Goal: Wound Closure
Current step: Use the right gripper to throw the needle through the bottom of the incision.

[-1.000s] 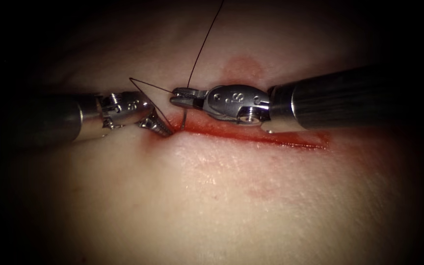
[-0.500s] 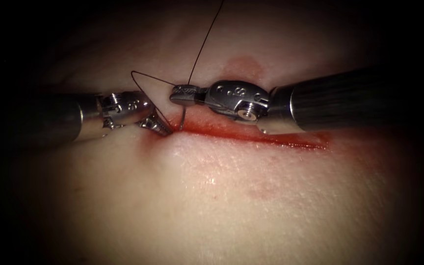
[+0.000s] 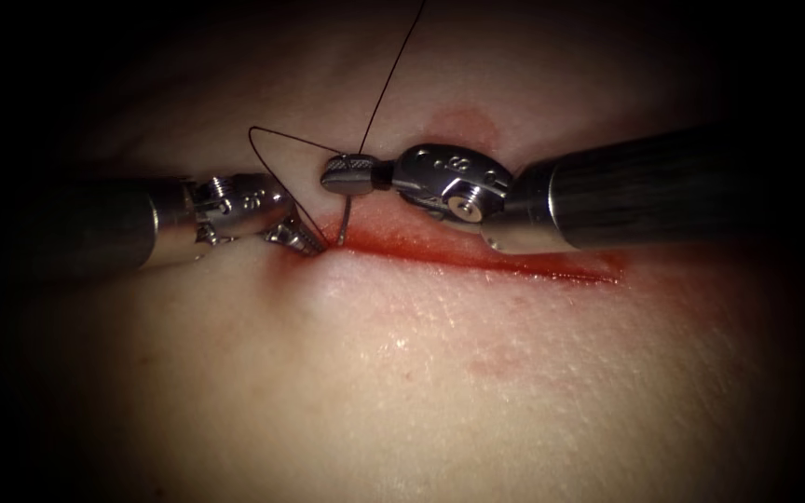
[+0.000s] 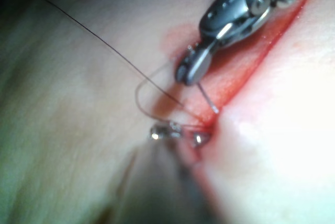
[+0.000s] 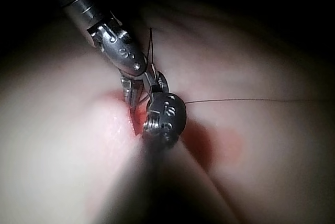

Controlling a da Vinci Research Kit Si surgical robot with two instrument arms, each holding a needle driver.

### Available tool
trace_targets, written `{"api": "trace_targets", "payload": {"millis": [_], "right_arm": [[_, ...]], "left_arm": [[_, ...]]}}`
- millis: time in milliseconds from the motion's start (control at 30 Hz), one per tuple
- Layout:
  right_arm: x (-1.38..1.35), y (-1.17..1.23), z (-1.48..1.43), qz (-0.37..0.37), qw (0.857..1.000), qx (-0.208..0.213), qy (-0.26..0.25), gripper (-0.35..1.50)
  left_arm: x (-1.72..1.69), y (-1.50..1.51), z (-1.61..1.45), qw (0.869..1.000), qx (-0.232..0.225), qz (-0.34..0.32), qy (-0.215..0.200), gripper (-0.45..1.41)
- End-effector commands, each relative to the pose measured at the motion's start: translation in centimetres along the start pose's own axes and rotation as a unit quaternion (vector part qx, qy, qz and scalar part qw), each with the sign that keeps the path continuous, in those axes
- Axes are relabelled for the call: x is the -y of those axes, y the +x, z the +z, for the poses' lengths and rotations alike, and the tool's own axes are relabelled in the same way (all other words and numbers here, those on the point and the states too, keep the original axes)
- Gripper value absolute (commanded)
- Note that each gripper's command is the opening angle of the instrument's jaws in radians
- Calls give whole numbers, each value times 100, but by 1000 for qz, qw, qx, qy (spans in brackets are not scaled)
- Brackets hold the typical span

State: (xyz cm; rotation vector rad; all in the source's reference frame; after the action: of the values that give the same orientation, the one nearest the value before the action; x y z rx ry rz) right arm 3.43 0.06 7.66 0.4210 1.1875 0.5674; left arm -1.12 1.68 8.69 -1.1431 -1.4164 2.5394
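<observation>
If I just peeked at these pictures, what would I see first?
First the long red cut across the middle of the pale tissue. At its left end two shiny tools meet: the right tool, jaws shut, holds the curved needle near its upper end, while the needle's lower end goes into the cut. The left tool presses on the tissue there, and a thin dark thread runs up and away.

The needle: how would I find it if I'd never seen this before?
Find the long red cut across the tissue. At its left end, the right claw is shut on the needle, which runs down into the cut. It is short, stiff and silvery; the thread is thin and dark.
</observation>
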Motion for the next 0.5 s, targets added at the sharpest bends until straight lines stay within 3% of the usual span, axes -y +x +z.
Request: {"api": "trace_targets", "payload": {"millis": [33, 500], "right_arm": [[-1, -6, 9, 7, 1000, 1, 5, -35], [8, -22, 17, 98, 993, 8, 60, -35]], "left_arm": [[6, 0, 6, 1000, 0, 0, 0, -35], [6, 0, 6, 1000, 0, 0, 0, -35]]}}
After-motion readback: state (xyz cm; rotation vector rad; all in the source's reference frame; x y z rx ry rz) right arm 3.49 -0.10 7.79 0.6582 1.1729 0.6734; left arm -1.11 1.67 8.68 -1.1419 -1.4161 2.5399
